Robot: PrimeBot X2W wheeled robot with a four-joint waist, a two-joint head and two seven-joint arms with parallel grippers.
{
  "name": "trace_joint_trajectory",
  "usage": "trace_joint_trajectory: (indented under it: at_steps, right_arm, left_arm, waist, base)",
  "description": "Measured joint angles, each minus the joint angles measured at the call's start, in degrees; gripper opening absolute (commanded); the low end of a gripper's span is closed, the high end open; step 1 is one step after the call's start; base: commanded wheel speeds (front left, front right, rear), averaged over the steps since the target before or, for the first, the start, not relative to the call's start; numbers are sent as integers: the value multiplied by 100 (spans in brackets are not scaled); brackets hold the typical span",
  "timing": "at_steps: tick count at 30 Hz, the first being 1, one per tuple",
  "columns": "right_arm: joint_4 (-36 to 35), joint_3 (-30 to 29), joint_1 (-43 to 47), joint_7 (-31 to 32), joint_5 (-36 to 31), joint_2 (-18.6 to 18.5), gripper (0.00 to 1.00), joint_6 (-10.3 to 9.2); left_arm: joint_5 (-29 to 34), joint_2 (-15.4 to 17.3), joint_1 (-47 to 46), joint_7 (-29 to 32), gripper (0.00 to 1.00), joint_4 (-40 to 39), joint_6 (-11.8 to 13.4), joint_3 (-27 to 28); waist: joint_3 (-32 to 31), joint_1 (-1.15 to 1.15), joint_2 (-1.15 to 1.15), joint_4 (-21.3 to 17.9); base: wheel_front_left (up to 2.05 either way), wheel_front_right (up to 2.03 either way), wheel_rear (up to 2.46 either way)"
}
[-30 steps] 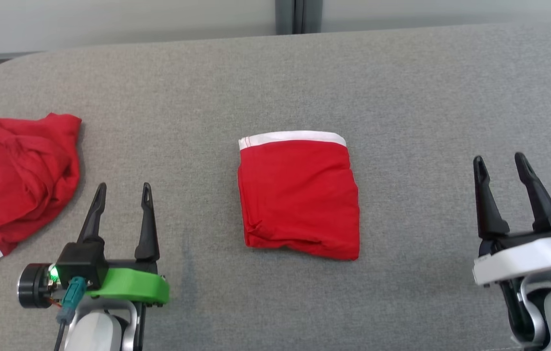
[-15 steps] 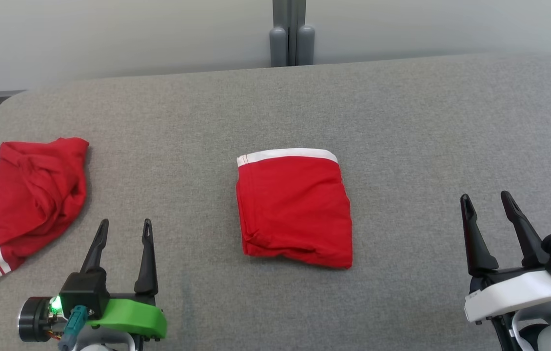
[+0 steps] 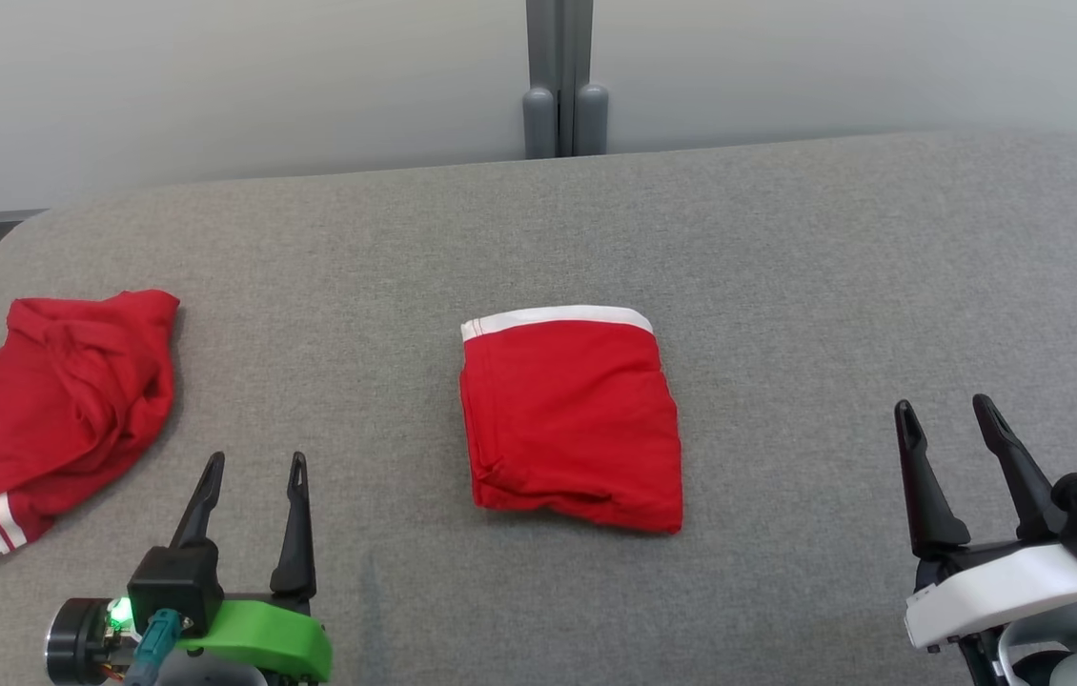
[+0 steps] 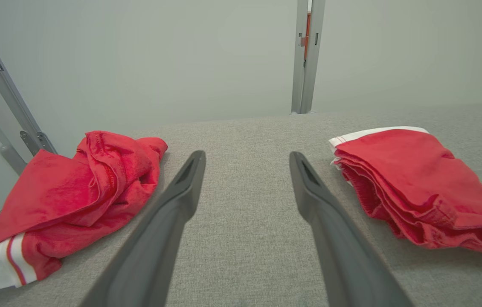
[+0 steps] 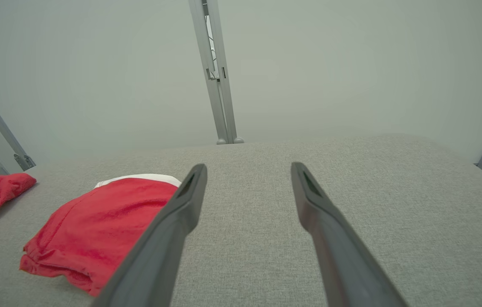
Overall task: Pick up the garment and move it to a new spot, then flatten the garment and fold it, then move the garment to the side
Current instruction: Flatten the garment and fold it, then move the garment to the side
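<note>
Folded garment [image 3: 572,419]: red, with a white band along its far edge, folded into a compact, roughly rectangular stack. It lay flat near the middle of the table, between the two grippers and touching neither.
Layers: in the left wrist view, several folded edges were stacked along the side nearest that gripper.
Left gripper [image 3: 256,459]: at the lower left of the head view, with its two dark fingers parted by a clear gap and nothing between them. They pointed toward the far edge of the table, at the bare fabric between the two garments.
Right gripper [image 3: 942,405]: at the lower right of the head view, with its fingers likewise spread and empty. It was well to the right of the folded garment, over bare fabric.
Crumpled garment [image 3: 52,410]: red, with a white hem carrying a red stripe. It lay bunched at the table's left side, well apart from the folded one.
Table [image 3: 786,248]: covered in grey fabric, with rounded far corners.
Behind: a grey metal post [image 3: 565,81] stood against a pale wall [image 3: 214,86].
</note>
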Motion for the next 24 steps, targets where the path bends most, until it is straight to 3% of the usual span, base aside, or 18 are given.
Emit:
trace_joint_trajectory:
  at_steps: [17, 24]
  right_arm:
    - [-19, -127, -25, 53, -13, 2, 100, 0]
    - [483, 118, -466, 119, 163, -119, 100, 1]
  left_arm:
    - [-71, -1, -145, -67, 100, -26, 80, -44]
    - [19, -129, -670, -185, 100, -190, 107, -82]
  waist:
    - [167, 0, 0, 57]
    - [621, 0, 0, 231]
  base:
    - [0, 0, 0]
    - [0, 0, 0]
